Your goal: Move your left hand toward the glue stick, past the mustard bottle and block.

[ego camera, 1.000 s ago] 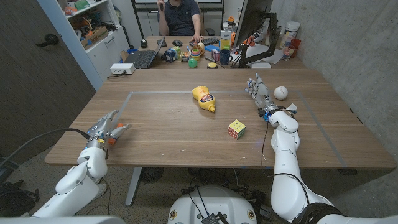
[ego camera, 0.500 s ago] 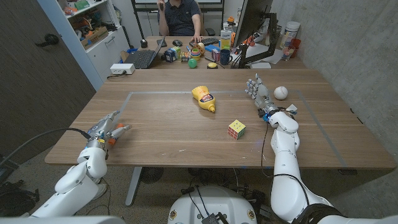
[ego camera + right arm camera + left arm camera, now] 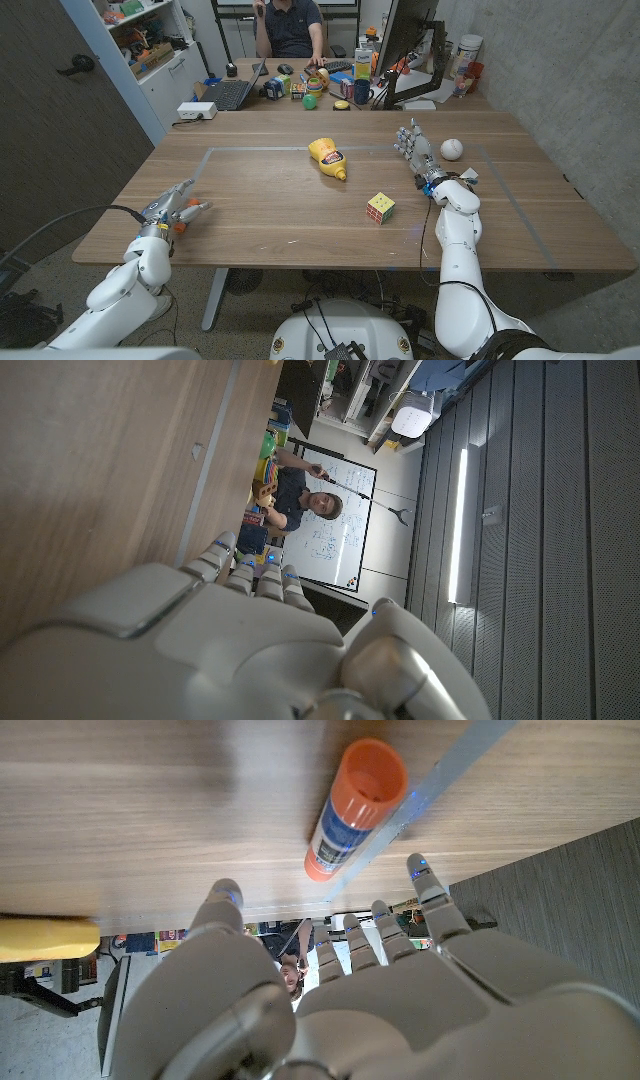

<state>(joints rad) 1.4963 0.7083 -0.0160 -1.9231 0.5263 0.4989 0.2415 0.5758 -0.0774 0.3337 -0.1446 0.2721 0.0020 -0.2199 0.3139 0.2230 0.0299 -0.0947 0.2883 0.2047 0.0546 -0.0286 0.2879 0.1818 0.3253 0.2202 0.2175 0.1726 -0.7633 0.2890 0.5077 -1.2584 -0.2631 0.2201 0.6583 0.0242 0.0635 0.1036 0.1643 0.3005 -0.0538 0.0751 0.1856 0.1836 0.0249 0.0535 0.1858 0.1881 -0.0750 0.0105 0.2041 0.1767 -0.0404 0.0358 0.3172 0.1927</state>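
Note:
The glue stick (image 3: 352,810), white and blue with orange ends, lies on the wood just beside my left hand's thumb. My left hand (image 3: 330,1000) is spread and holds nothing. In the head view this hand (image 3: 171,209) sits near the table's front left edge, with an orange bit of the glue stick (image 3: 179,227) beside it. The yellow mustard bottle (image 3: 328,158) lies on its side mid-table, far to the hand's right. The coloured cube block (image 3: 380,207) sits nearer the front. My right hand (image 3: 414,144) points level, fingers apart and empty.
A white ball (image 3: 452,149) lies just right of my right hand. Grey tape lines (image 3: 260,149) mark a rectangle on the table (image 3: 270,215). Behind the table a person (image 3: 292,25) sits at a cluttered desk with a laptop (image 3: 229,93).

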